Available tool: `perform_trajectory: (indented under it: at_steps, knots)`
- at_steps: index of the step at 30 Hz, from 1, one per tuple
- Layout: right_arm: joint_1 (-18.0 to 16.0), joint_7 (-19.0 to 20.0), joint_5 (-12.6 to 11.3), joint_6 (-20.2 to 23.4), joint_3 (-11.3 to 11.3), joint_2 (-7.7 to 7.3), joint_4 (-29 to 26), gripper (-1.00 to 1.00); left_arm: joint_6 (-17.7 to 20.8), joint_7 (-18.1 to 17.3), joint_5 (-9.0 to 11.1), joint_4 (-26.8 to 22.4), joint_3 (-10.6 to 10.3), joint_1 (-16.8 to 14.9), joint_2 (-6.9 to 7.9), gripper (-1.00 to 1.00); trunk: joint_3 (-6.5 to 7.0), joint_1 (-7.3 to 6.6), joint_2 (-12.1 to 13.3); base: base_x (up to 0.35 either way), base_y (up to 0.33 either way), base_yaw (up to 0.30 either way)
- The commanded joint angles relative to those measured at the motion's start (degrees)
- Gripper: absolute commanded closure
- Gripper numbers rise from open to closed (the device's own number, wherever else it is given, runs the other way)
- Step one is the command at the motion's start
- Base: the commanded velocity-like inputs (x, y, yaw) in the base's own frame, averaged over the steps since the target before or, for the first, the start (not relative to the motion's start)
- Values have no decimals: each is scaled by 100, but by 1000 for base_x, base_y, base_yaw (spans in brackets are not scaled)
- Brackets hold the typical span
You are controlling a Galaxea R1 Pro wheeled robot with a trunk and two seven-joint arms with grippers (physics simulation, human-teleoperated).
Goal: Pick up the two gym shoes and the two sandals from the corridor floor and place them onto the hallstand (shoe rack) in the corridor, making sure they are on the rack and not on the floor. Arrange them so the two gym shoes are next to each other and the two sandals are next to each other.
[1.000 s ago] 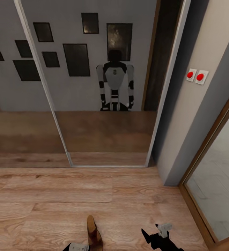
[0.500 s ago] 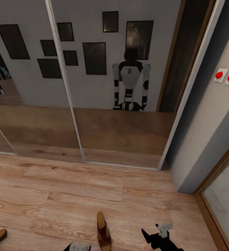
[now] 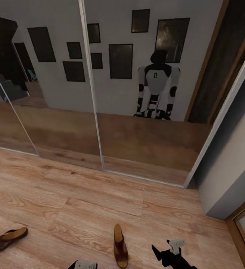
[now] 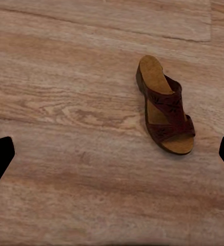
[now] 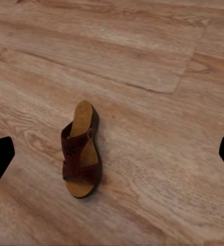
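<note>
Nearest, both grippers, left (image 4: 112,156) and right (image 5: 112,156), hang spread wide and empty above the floor (image 3: 81,194). One sandal (image 3: 120,246) lies just below them, upright on its sole; the other sandal (image 3: 6,239) lies well to its left. Beyond stands a mirrored wardrobe (image 3: 100,93). Likely still approaching: next, keep turning left, with both grippers held as they are.
</note>
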Motion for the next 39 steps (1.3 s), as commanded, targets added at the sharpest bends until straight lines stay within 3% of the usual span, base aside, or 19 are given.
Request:
perform_trajectory:
  at_steps: [1,30,39]
  knots:
    - [0,0,0,0,0,0,0,-100,1,1,-1,0,-1,0,-1,-100,-3,0,0,0,0,276]
    - [0,0,-5,0,-1,-1,-2,-100,5,-20,4,0,-4,0,-5,-100,-95,0,0,0,2,276]
    - [0,0,0,0,-1,-1,-2,-100,7,-21,4,0,-4,0,-6,-100,-123,0,0,0,194,276]
